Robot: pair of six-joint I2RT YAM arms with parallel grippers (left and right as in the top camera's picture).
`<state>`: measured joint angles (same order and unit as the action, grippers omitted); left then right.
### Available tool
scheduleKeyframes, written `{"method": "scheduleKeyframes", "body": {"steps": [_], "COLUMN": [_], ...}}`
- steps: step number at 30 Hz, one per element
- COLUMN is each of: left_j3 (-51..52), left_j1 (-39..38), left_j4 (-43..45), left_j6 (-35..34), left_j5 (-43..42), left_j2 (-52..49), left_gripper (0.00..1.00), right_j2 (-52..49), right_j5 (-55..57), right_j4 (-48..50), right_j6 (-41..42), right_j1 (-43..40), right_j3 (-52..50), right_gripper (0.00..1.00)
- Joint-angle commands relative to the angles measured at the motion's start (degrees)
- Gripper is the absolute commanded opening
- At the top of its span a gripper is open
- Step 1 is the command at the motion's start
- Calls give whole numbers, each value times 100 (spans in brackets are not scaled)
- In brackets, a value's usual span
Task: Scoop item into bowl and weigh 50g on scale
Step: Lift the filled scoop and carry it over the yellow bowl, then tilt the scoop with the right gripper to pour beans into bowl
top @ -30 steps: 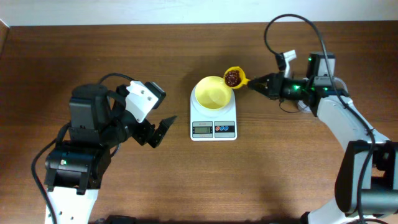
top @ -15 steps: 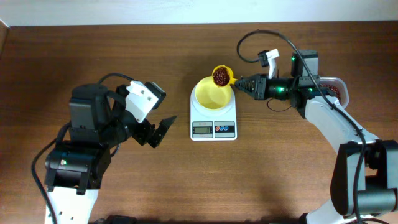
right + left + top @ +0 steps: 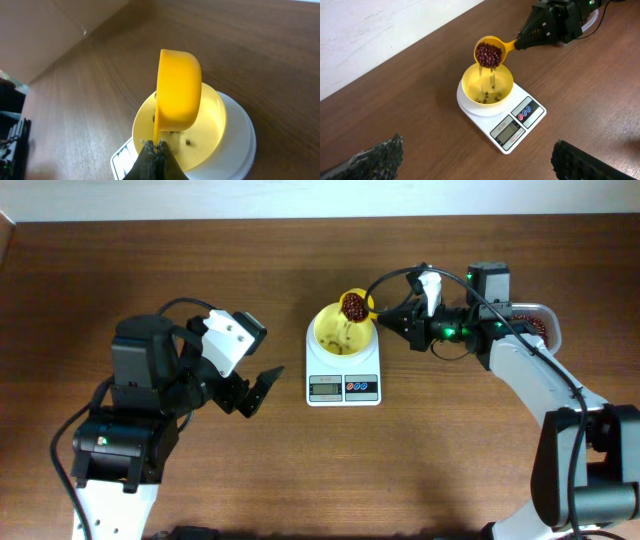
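Brown wood worktop (image 3: 150, 260), pale wall (image 3: 370, 30) behind — left gripper (image 3: 255, 392) jaws spread, empty; right gripper (image 3: 388, 319) jaws clenched on scoop (image 3: 352, 304) handle.

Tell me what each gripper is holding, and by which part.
The right gripper is shut on the yellow scoop, gripping the end of its handle, with the cup tipped over the bowl. The left gripper is open and holds nothing.

No legible text or number in any view, grey display (image 3: 506, 131) on the scale (image 3: 536, 106) too small and blurred to read, red and blue buttons (image 3: 525, 111) with no readable marks
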<state>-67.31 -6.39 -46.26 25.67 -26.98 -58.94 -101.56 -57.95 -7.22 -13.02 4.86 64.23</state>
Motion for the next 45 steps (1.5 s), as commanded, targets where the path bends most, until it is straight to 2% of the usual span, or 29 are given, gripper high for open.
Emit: {"method": "scheduleKeyframes", "body": {"steps": [1, 15, 20, 27, 41, 43, 45], "left_j3": [-120, -120, -120, -120, -120, -120, -120], "left_j1": [17, 17, 17, 17, 17, 17, 17], "left_j4": [9, 9, 9, 9, 9, 9, 9], "left_j6": [-70, -70, -70, -70, -70, -70, -70], "left_j5": [22, 22, 22, 22, 22, 22, 22], "left_j2": [2, 2, 2, 2, 2, 2, 2], "left_gripper": [99, 99, 99, 99, 99, 99, 99], "right_j2": [-46, -46, -46, -149, -190, -212, -170], "right_j5": [17, 22, 490, 544, 313, 433, 136], "right_j4": [20, 17, 17, -4, 151, 98, 160], "right_j6": [-463, -481, -481, -581, -782, -1147, -1163], "right_j1": [92, 92, 92, 92, 155, 157, 149], "right_j3": [-31, -31, -31, -31, -31, -37, -31], "right_gripper": [4, 4, 4, 4, 4, 4, 4]}}
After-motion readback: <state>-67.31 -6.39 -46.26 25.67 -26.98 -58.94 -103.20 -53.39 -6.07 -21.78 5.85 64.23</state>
